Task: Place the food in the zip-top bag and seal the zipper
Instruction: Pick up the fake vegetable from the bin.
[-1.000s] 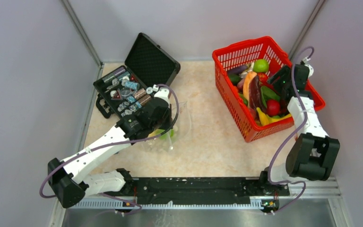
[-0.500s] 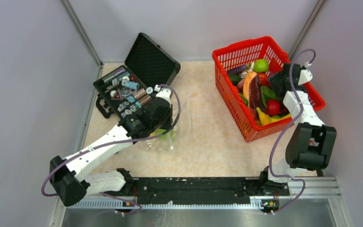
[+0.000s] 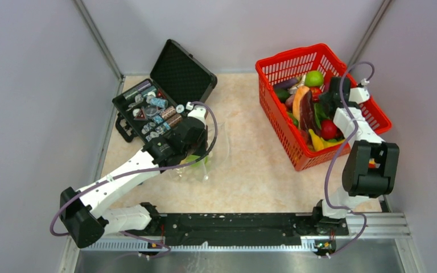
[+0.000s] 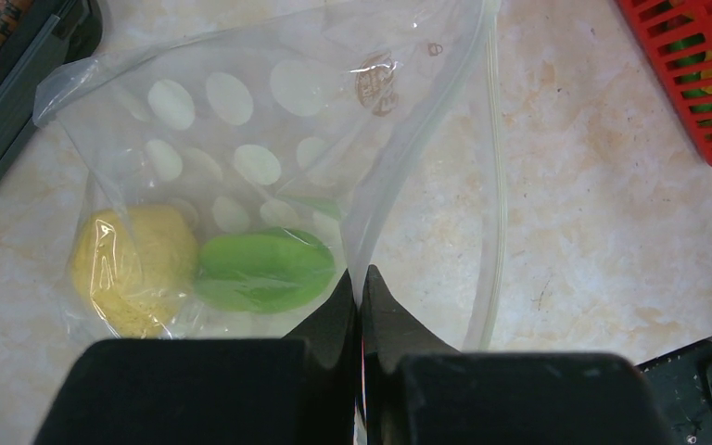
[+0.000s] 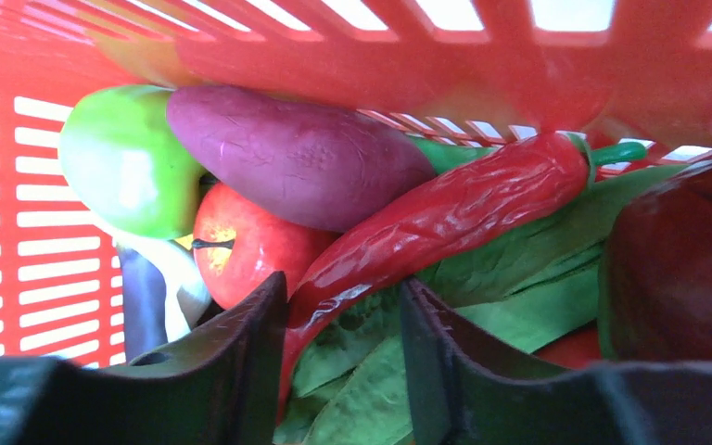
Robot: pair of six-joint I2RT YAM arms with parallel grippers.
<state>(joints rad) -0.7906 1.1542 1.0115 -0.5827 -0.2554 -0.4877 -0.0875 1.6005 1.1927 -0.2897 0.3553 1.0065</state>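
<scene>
The clear zip-top bag [image 4: 278, 139] lies on the table beside the black case, also in the top view [image 3: 213, 151]. Inside it are a yellow fruit [image 4: 134, 269] and a green food [image 4: 264, 271]. My left gripper [image 4: 360, 278] is shut on the bag's upper mouth film. The whitish zipper strip [image 4: 493, 185] curves along the right, so the mouth gapes. My right gripper [image 5: 343, 306] is open, down in the red basket [image 3: 273, 71] among the food. A red chili pepper [image 5: 445, 218] runs between its fingers, over green leafy pieces [image 5: 510, 269]. A purple yam [image 5: 297, 153], a green apple [image 5: 125, 158] and a red apple [image 5: 241, 246] lie behind.
An open black case [image 3: 165, 96] with small coloured pieces stands at the back left, next to the left arm. The basket's red mesh walls [image 5: 19, 213] close in around the right gripper. A black rail [image 3: 233, 227] runs along the table's near edge.
My right gripper has swung left from the basket's right rim and lowered into the basket, over the food. The left arm and the bag have barely moved.
</scene>
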